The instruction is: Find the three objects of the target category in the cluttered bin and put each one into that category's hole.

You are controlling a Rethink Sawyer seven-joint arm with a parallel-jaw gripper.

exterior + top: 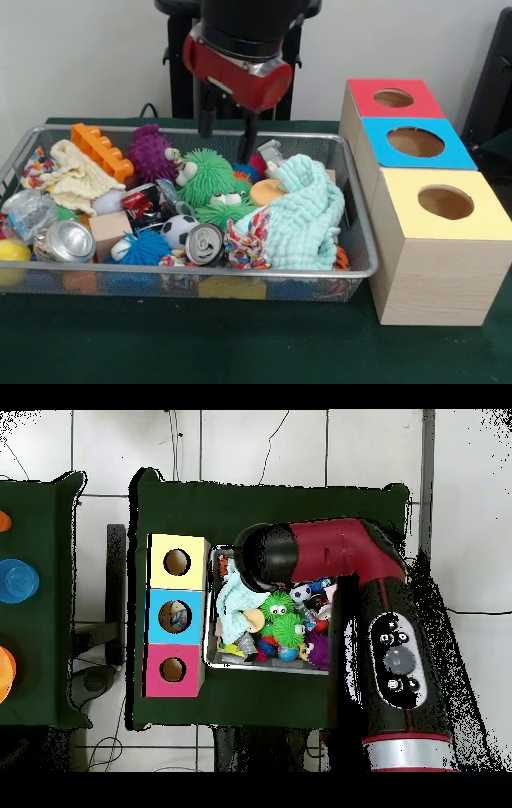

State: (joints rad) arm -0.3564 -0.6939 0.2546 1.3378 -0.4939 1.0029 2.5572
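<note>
A wire mesh bin (pixel 240 274) holds a heap of clutter. In it lie a green fuzzy toy (pixel 210 178), a purple fuzzy toy (pixel 150 152), an orange brick (pixel 100 148), a mint cloth (pixel 304 212), a cream cloth (pixel 76 178), two crushed cans (pixel 68 240) (pixel 204 242), a blue spiky ball (pixel 144 248) and a small soccer ball (pixel 178 230). My gripper (pixel 226 146) hangs open high above the bin, holding nothing. In the overhead view the arm (pixel 340 559) covers the gripper and much of the bin (pixel 265 667); the green toy (pixel 283 616) and mint cloth (pixel 232 599) show.
Three wooden boxes with round holes stand beside the bin: red top (pixel 393 98), blue top (pixel 415 142), yellow top (pixel 446 202). The overhead view shows them in a row, yellow (pixel 178 562), blue (pixel 174 616), red (pixel 173 670). The table wears a dark green cloth (pixel 160 344).
</note>
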